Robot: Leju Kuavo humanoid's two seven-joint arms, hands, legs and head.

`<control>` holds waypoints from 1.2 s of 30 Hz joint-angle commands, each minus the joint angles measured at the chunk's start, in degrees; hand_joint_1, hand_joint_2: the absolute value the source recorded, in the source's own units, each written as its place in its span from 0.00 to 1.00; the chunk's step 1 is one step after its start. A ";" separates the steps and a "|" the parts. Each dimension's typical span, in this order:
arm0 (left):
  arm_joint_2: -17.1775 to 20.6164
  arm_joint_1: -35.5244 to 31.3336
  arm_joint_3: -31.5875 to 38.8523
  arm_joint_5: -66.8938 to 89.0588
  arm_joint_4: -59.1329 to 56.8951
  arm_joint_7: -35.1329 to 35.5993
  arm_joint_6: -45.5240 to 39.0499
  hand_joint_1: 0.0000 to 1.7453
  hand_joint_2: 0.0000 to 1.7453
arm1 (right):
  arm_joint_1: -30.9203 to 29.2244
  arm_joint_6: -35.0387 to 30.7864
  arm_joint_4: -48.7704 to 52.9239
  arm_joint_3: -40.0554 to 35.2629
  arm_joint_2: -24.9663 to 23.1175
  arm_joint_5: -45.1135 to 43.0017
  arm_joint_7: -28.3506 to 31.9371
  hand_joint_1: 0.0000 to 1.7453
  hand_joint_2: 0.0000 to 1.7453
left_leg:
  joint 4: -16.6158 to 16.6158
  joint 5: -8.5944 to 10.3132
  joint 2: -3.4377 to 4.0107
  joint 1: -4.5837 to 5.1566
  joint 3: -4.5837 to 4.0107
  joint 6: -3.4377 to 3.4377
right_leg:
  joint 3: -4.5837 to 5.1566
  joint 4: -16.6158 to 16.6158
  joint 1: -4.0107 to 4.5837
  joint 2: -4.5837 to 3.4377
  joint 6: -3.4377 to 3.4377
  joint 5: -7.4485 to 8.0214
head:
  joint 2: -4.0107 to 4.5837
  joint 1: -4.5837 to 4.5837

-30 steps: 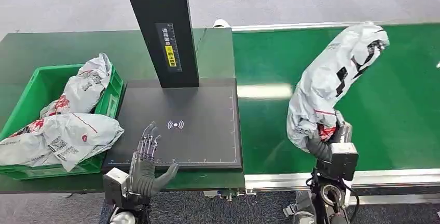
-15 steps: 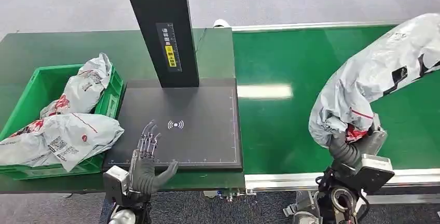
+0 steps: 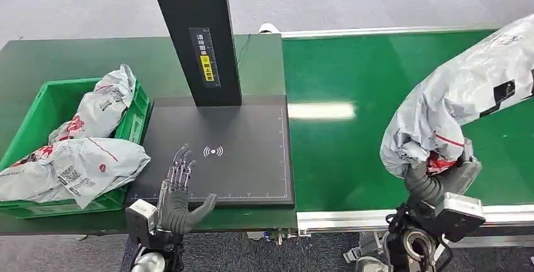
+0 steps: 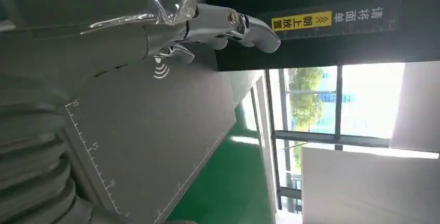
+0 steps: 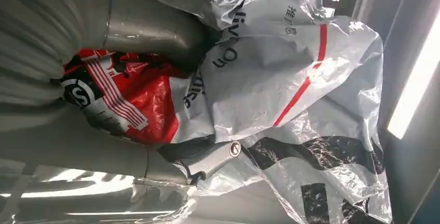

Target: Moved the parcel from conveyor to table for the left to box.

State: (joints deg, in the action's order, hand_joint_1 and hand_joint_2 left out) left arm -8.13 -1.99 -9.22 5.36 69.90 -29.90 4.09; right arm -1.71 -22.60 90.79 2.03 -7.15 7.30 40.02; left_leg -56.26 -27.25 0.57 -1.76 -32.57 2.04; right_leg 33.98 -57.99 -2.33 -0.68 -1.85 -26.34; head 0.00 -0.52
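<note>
Conveyor belting [image 3: 352, 83], green and glossy, runs beneath and ahead of our right hand [image 3: 428, 181]. To the inside of that hand lies the dark green table [image 3: 75, 58], and our left hand [image 3: 177, 191] rests at its near edge. On the table, just ahead of our left hand, we see the black scanner pad [image 3: 239, 133] with its printed rulers, and beyond it the black upright post [image 3: 195, 33] with a yellow label. To the outside of our left hand sits the green crate [image 3: 44, 99], with two grey parcels in it [image 3: 82, 165], one drooping over the crate's near wall.

We hold the task's parcel [image 3: 466, 89], a crumpled grey poly bag with black and red print, lifted above the belt: our right hand grips its lower end, fingers [image 5: 207, 162] wrapped into the plastic, while the rest of the bag rises up and away to the outer side. Our left hand holds nothing, its fingers [image 3: 179, 165] stretched forward and apart over the pad's near edge, thumb out to the side.
</note>
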 commanded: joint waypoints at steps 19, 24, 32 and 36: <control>1.87 -0.67 0.59 -4.76 -0.74 -4.44 -3.76 0.00 1.00 | -18.99 12.62 -33.60 -32.42 8.67 42.78 -6.94 0.90 1.00 | 0.08 0.01 0.13 -0.02 0.09 -0.11 | -0.08 0.08 0.06 -0.14 0.15 0.07 | 0.00 0.02; 1.95 0.24 1.55 -4.97 0.29 -4.44 -4.11 0.00 1.00 | -25.61 15.39 -39.81 -38.38 9.25 43.27 -9.72 0.96 1.00 | 0.10 0.00 0.15 -0.04 0.16 -0.19 | -0.13 0.13 0.10 -0.15 0.25 0.09 | 0.00 0.02; 1.87 0.72 2.38 -4.39 1.23 -4.24 -4.72 0.00 1.00 | -29.53 16.12 -44.95 -40.11 9.48 41.96 -10.54 0.91 1.00 | 0.06 0.01 -0.03 -0.01 0.06 -0.14 | -0.09 0.07 0.05 -0.02 0.17 0.04 | 0.00 0.02; 2.83 0.55 1.84 -0.59 2.31 -3.99 -6.89 0.00 1.00 | -31.02 17.63 -46.26 -41.23 8.91 41.58 -10.82 0.91 1.00 | 0.06 0.00 -0.07 -0.02 0.10 -0.19 | -0.12 0.07 0.09 0.03 0.27 0.03 | 0.00 0.02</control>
State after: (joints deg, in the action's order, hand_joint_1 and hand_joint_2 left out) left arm -6.51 -1.24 -7.52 0.81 71.56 -34.23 -0.46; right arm -26.74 -6.80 53.05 -34.01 1.51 49.40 29.77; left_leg -56.26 -27.22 0.45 -1.76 -32.63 2.04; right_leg 33.99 -58.01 -2.33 -0.64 -1.85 -26.33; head 0.00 -0.50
